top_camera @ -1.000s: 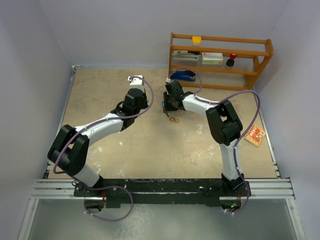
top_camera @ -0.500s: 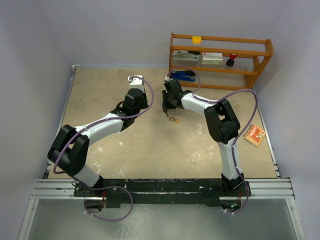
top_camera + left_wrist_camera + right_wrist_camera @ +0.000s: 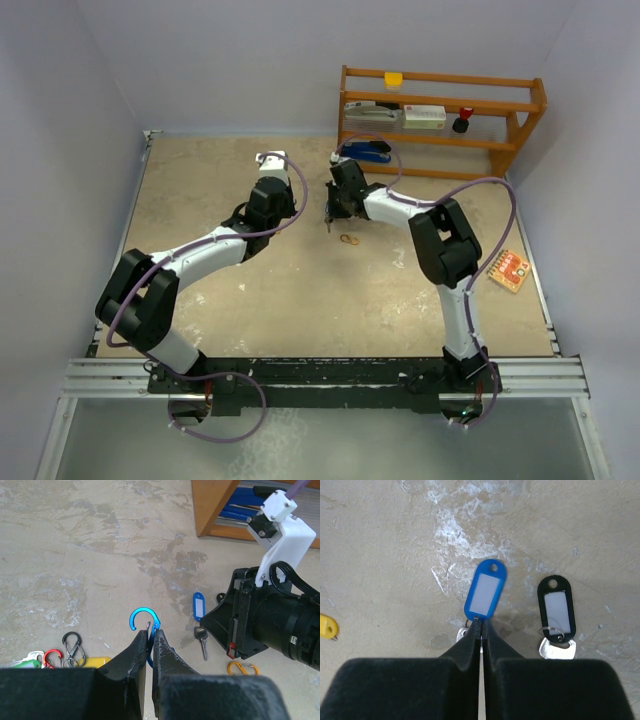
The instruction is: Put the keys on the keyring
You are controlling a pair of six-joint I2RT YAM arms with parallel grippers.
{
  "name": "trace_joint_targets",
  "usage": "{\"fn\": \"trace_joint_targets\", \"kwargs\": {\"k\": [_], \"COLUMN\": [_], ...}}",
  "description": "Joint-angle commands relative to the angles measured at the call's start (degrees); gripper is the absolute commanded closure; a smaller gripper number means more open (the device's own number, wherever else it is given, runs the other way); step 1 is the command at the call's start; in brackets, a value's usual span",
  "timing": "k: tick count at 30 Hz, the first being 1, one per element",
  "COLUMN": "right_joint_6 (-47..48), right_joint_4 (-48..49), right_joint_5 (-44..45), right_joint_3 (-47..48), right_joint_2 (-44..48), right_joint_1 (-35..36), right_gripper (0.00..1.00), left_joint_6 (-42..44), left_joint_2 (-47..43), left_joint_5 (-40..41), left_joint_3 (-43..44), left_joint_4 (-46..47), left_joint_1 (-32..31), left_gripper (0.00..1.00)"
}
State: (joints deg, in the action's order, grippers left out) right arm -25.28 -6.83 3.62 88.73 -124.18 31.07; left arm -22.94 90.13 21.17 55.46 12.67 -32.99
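A key tag (image 3: 485,595) lies beside a second key tag (image 3: 556,606) on the table (image 3: 380,555).

My right gripper (image 3: 481,630) has its black jaws pressed together, tips right at the lower end of the blue plastic key tag (image 3: 485,589). I can't tell if it's pinched. Beside it lies a black plastic key tag (image 3: 556,605) with a silver metal key (image 3: 557,650) at its base. There's a yellow plastic piece (image 3: 327,626) at the frame's edge.
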Motion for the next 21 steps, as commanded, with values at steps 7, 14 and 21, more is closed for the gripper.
{"fn": "trace_joint_targets", "kwargs": {"k": [7, 14, 21], "right_joint_6": [2.07, 4.08, 4.36], "right_joint_4": [17.64, 24.84, 30.95], "right_joint_5": [3.66, 1.32, -2.48], "right_joint_3": [-19.78, -27.14, -31.71], "right_joint_2": [17.2, 25.73, 31.56], "right_joint_1": [0.13, 0.13, 0.12], "right_gripper": [1.0, 1.0, 1.0], "left_joint_6": [0.44, -0.85, -0.51], "left_joint_2": [0.0, -0.74, -0.9], "left_joint_5": [-1.46, -6.37, -7.98], "left_joint_3": [1.17, 0.51, 0.58], "left_joint_4": [2.25, 5.29, 8.07], "left_joint_1": [0.43, 0.18, -2.76], "left_gripper": [1.0, 1.0, 1.0]}}
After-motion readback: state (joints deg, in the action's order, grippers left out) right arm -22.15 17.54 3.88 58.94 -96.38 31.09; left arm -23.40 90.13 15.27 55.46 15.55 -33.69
